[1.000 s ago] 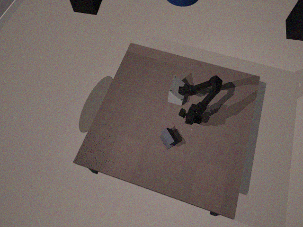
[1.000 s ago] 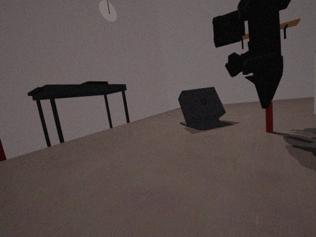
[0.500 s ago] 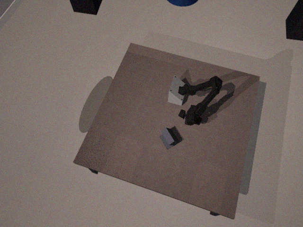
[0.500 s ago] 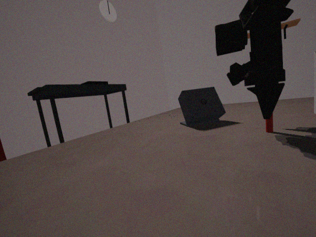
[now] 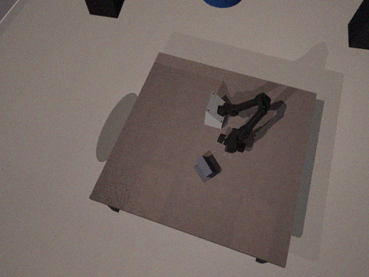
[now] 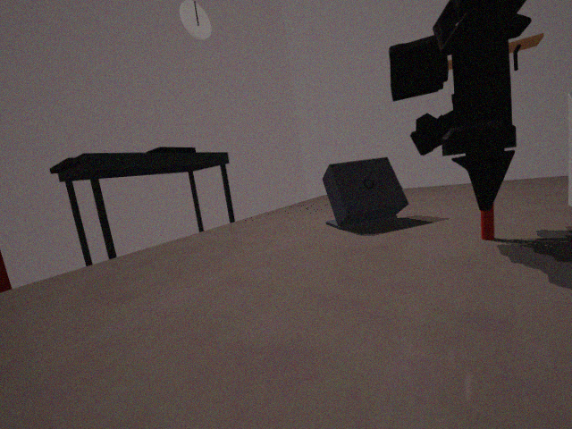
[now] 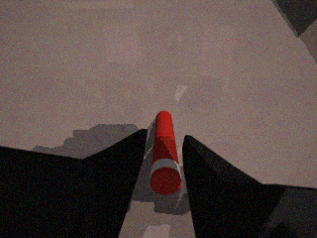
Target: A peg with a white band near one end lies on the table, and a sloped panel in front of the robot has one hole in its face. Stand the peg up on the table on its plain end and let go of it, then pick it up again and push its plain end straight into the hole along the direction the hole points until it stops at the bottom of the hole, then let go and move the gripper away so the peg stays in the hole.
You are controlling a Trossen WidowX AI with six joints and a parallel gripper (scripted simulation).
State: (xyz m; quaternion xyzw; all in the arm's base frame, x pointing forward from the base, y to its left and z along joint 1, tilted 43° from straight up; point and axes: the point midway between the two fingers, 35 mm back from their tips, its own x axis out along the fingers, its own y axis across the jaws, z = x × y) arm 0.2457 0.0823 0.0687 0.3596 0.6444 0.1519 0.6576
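Note:
The red peg [image 6: 487,225] [image 7: 164,130] stands upright on the table, with its white band near the top end, nearest the wrist camera. My gripper [image 6: 485,205] [image 7: 164,138] points straight down around the upper part of the peg. Its fingers stand close on either side, and narrow gaps show between them and the peg in the wrist view, so it is open. In the top view the arm hides the peg. The dark grey sloped panel [image 5: 204,167] [image 6: 344,189] stands apart from the peg. Its single round hole [image 6: 368,183] shows in the exterior view.
A pale plate [image 5: 211,118] lies beside the arm's base on the brown table [image 5: 166,134]. The arm reaches over from there. A dark shape [image 7: 300,14] shows at the wrist view's top right corner. A dark side table [image 6: 138,166] stands in the background, beyond the table.

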